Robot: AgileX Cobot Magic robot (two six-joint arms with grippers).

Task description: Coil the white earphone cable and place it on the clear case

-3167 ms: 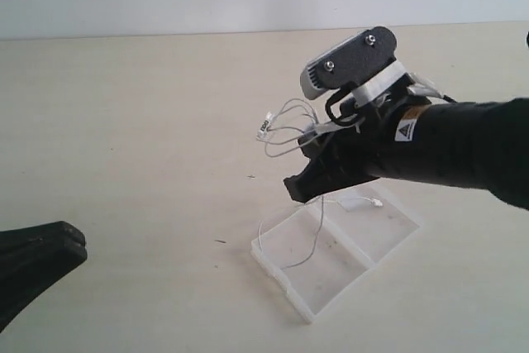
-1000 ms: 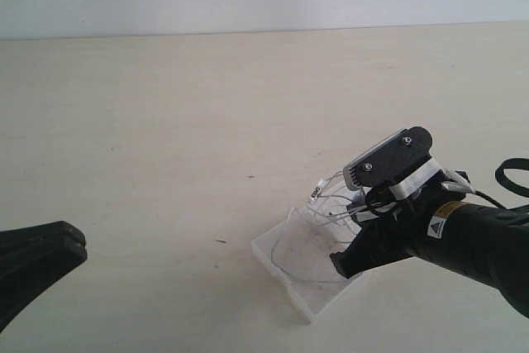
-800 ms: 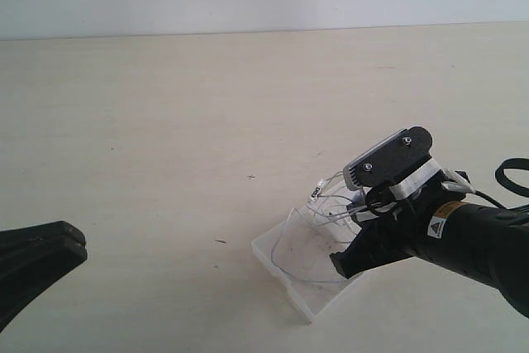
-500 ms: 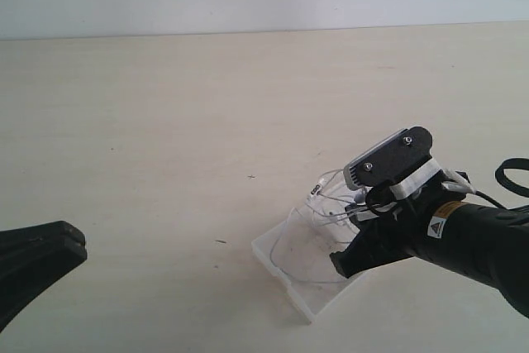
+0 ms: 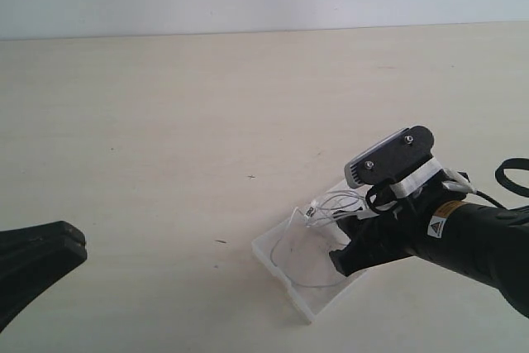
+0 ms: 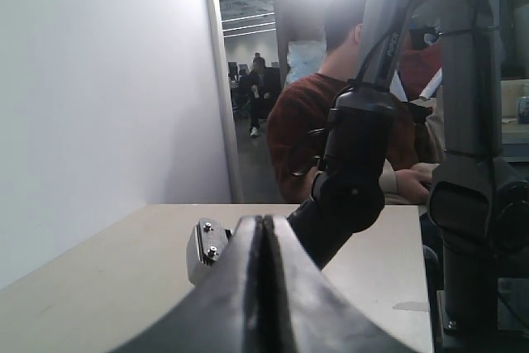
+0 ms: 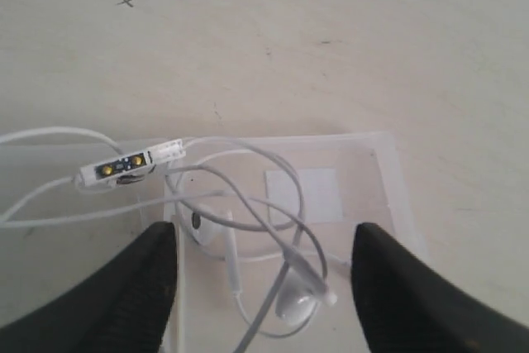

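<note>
The white earphone cable [image 7: 248, 204] lies in loose loops on the clear case [image 7: 388, 171], its two earbuds [image 7: 299, 303] and the inline piece [image 7: 124, 167] resting near the case's white patch [image 7: 304, 196]. My right gripper [image 7: 264, 237] hangs open just above it, one finger on each side of the loops, touching nothing. In the exterior view the right gripper [image 5: 340, 250] sits low over the case [image 5: 285, 274], and part of the cable [image 5: 331, 202] curls out over the case's far-left edge. My left gripper [image 5: 78, 251] is shut and empty at the lower left, far from the case.
The beige table [image 5: 207, 105] spreads out on all sides of the case. The right arm's black body [image 5: 463, 245] covers the case's right half in the exterior view. The left wrist view shows the right arm [image 6: 355, 179] and a seated person behind the table.
The right gripper came down with the cable from above to the case, then opened. The loops dropped out of its hold and settled lower on the case. The left arm stayed put.
</note>
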